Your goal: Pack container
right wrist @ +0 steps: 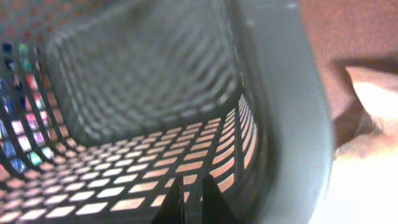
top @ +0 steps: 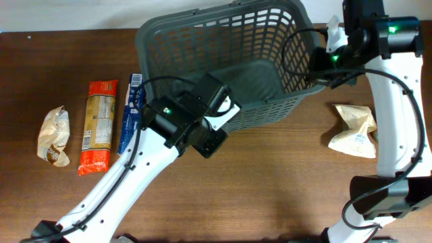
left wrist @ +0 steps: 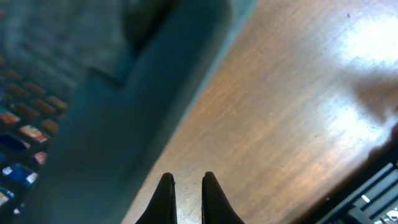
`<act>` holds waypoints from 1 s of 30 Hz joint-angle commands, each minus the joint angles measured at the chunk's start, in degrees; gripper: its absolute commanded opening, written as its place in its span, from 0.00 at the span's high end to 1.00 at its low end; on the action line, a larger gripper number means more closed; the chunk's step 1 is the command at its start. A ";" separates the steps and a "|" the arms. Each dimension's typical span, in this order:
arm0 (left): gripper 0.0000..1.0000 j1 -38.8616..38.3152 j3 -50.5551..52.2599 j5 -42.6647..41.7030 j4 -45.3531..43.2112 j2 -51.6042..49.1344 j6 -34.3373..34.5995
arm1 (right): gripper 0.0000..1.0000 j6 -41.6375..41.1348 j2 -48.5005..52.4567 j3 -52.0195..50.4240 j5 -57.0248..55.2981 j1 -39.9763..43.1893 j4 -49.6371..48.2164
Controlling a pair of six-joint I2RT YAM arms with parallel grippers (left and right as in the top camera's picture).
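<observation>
R hand [right wrist: 191, 190] shut by container [right wrist: 286, 124] wall (wrist cam only).

You were at what looked like a robotics lab bench. A bare wood-grain worktop [top: 270, 175] carried a white left arm [top: 135, 169] and a white right arm [top: 398, 115], both rising from its near edge. Black cables [top: 297, 47] looped along them, and green status lights [top: 393, 29] glowed. A plain pale wall [top: 67, 13] ran along the far side.
</observation>
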State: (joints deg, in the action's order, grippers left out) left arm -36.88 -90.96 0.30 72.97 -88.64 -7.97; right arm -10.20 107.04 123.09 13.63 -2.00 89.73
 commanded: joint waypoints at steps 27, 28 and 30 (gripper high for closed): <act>0.05 8.28 -35.52 17.68 15.58 3.39 1.90 | 0.96 -1.27 -9.51 25.49 -6.86 13.35 1.05; 0.03 10.36 -35.52 17.97 15.61 3.37 1.88 | 0.96 -2.01 -10.10 26.56 -6.88 16.52 1.62; 0.00 15.02 -35.28 16.92 15.80 2.47 1.90 | 0.96 -2.43 -11.28 27.43 -6.84 23.32 2.62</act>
State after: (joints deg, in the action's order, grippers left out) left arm -27.49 -126.45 12.71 88.14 -84.12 -6.79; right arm -11.00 97.34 148.92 7.60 14.87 91.24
